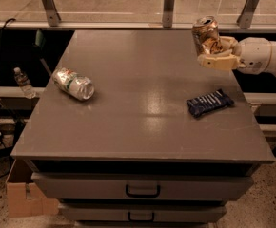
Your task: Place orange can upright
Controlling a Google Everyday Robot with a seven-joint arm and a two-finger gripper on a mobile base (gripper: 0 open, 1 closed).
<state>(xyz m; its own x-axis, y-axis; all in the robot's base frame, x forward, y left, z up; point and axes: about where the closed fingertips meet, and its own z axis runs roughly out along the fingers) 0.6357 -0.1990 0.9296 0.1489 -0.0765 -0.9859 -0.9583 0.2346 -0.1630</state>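
Orange can [206,36]: at about 2 o'clock over the table [142,113], near the far right corner; close to upright, silver top end uppermost, leaning slightly to 11 o'clock; dented, gold-orange sides with a pale patch; seemingly lifted clear of the top, contact with the surface not discernible. Gripper [210,51]: at 2 o'clock, entering from the right edge on a white arm [266,56]; tan fingers [220,62] closed around the can's lower half, pinching it from the sides. Silver can [73,83]: on its side at 9 o'clock on the table, green-and-white label, shiny end facing 4 o'clock, well apart from the orange can. Dark blue packet [209,103]: flat on the table at 3 o'clock, just below the gripper, long axis running 8 to 2 o'clock, not touching the can or the fingers. Table: grey top, two drawers beneath, upper drawer [142,186] with a dark handle. Off the table at 9 o'clock: small water bottle [23,82] on a low ledge. At 7 o'clock on the floor: cardboard box [24,194], beside the drawers.
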